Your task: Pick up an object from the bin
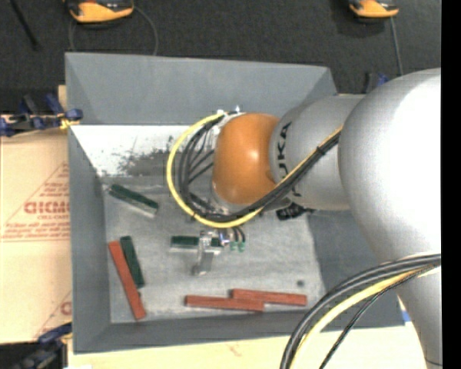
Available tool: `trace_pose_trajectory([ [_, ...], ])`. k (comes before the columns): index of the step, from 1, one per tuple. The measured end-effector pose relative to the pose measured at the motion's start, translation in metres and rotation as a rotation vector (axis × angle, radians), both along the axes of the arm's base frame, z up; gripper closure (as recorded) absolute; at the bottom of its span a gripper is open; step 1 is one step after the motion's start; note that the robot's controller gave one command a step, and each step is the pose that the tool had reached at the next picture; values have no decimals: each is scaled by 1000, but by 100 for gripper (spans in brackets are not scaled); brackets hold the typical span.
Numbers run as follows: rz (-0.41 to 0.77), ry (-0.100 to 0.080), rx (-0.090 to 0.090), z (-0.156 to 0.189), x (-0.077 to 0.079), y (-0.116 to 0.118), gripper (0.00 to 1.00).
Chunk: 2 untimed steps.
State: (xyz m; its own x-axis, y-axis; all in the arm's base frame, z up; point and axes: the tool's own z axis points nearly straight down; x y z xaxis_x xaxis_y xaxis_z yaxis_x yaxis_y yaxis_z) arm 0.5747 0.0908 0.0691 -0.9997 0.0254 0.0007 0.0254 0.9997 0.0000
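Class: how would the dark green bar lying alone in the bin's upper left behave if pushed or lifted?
The dark green bar looks straight and flat: probably stiff, and likely to slide rather than roll. Being thin, it seems light and easily nudged.

Single overhead view (somewhat oblique), apparently close above the bin (88,206)
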Motion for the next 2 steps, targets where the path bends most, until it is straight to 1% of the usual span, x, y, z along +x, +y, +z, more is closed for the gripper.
trace_pose_trajectory([
  [1, -1, -6, 2, 2, 2, 1, 100],
  [2, -9, -11, 2, 143, -16, -7, 100],
])
